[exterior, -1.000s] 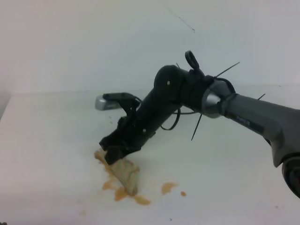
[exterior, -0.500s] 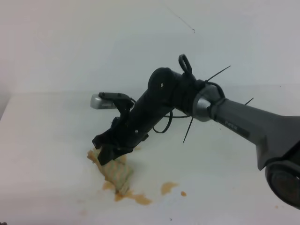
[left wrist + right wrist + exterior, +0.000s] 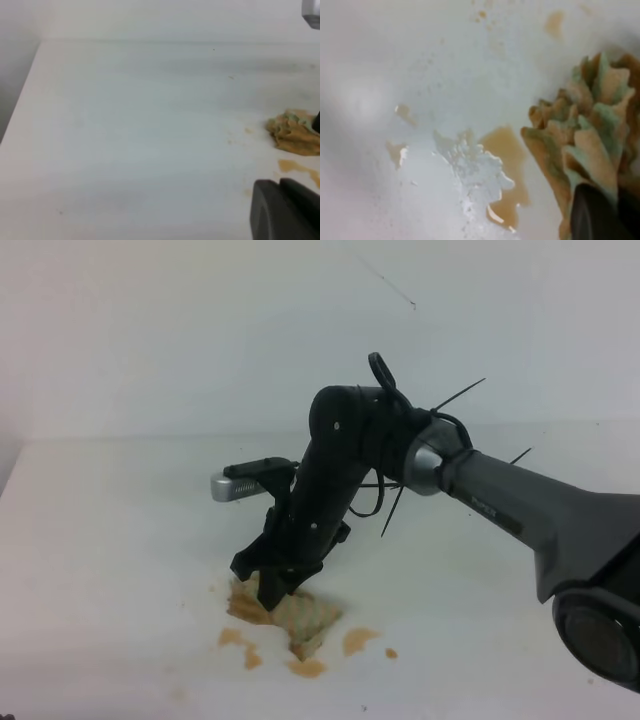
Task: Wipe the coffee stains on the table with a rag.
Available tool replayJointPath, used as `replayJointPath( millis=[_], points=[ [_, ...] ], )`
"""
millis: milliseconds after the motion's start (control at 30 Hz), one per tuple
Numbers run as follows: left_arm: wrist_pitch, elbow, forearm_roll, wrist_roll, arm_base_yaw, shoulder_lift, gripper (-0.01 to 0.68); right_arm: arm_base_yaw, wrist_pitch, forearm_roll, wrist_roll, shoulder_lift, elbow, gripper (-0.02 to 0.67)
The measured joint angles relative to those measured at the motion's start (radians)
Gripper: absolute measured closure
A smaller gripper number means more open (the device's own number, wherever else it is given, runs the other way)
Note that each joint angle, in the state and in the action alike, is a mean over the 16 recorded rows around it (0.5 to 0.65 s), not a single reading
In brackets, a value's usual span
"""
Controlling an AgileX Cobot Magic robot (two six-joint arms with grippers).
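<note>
My right gripper (image 3: 272,588) reaches across to the middle of the table (image 3: 110,540) and is shut on the rag (image 3: 300,616), pressing the beige, crumpled, stained cloth down on the surface. Orange-brown coffee stains lie around it: a patch to the right (image 3: 360,640), one in front (image 3: 306,668) and one to the left (image 3: 234,637). In the right wrist view the bunched rag (image 3: 585,145) hangs by a dark finger (image 3: 592,215), beside a wet brown blotch (image 3: 506,165). The left wrist view shows the rag (image 3: 295,135) and a stain (image 3: 297,167) at the far right. My left gripper shows only as a dark piece (image 3: 285,210).
The right arm's grey link (image 3: 540,510) stretches in from the right edge. Its silver wrist camera (image 3: 235,485) sticks out to the left. The white wall (image 3: 200,330) stands behind the table. The table's left edge (image 3: 22,95) drops off to a grey floor.
My right gripper has dragged the rag from the left of the stains to the right, and its wrist now stands more upright. The rag is more bunched and the stains look smeared.
</note>
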State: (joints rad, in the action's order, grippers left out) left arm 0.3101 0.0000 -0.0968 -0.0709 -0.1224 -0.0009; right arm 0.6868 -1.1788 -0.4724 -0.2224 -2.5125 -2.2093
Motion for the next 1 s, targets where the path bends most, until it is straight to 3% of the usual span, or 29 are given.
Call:
replayJointPath(
  millis=[600,1000],
  points=[
    [0.0,0.0,0.0,0.0,0.0,0.0,0.675,0.109,-0.034,-0.021,-0.008,0.0,-0.024,0.628],
    [0.0,0.0,0.0,0.0,0.0,0.0,0.675,0.074,-0.034,0.082,0.05,0.015,0.01,0.628]
  ],
)
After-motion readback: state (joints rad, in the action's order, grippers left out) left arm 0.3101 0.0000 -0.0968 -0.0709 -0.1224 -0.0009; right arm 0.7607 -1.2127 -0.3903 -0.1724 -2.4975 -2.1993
